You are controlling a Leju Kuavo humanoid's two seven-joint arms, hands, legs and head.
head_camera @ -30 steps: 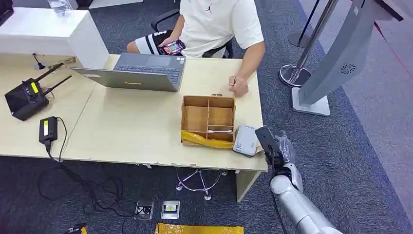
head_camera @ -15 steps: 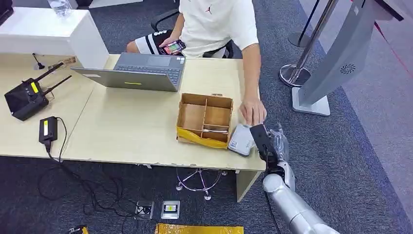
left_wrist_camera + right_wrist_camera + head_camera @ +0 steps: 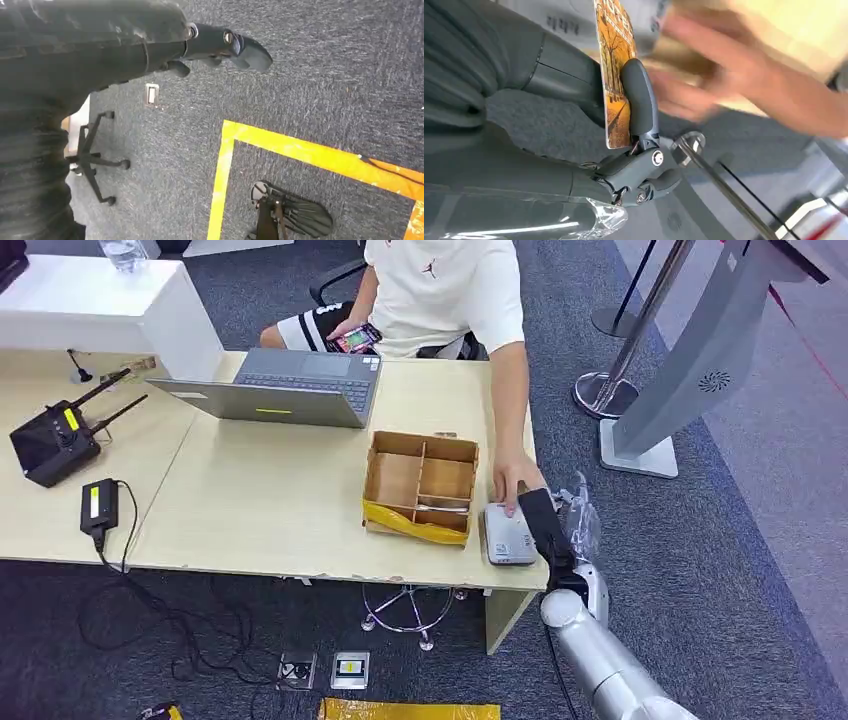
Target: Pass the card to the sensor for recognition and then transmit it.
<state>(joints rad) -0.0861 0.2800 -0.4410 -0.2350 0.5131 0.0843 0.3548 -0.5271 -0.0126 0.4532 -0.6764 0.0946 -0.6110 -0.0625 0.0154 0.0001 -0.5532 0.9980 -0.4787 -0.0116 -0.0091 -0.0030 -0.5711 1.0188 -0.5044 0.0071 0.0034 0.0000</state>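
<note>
In the head view we see the right hand (image 3: 560, 530) raised at the table's (image 3: 270, 510) near right corner, just beside the grey sensor (image 3: 508, 536) that lies flat on the tabletop next to the cardboard divider box (image 3: 422, 487). In the right wrist view that right hand (image 3: 624, 125) pinches the card (image 3: 616, 75) between its thick thumb and a darker finger (image 3: 640, 102); the card stands on edge and shows an orange picture of autumn trees. In the head view the card cannot be made out in the hand, which is over or just past the sensor's right edge; we cannot tell whether the card touches the sensor. A person's hand (image 3: 517, 480) reaches down along the table's right side and rests at the far end of the sensor, close to the robot's fingers; in the right wrist view this person's hand (image 3: 724, 75) is blurred just beyond the card. The person sits behind the table in a white shirt, holding a phone (image 3: 352, 338) in the other hand. An open laptop (image 3: 285, 388) stands on the table's far side, with a black router (image 3: 50, 440) and a small black adapter (image 3: 98, 505) to the left. The left wrist view looks down at grey carpet with yellow floor tape (image 3: 300, 150), and there the left hand (image 3: 220, 47) hangs with nothing in it, its fingers seemingly loose and apart, though little of them shows.
</note>
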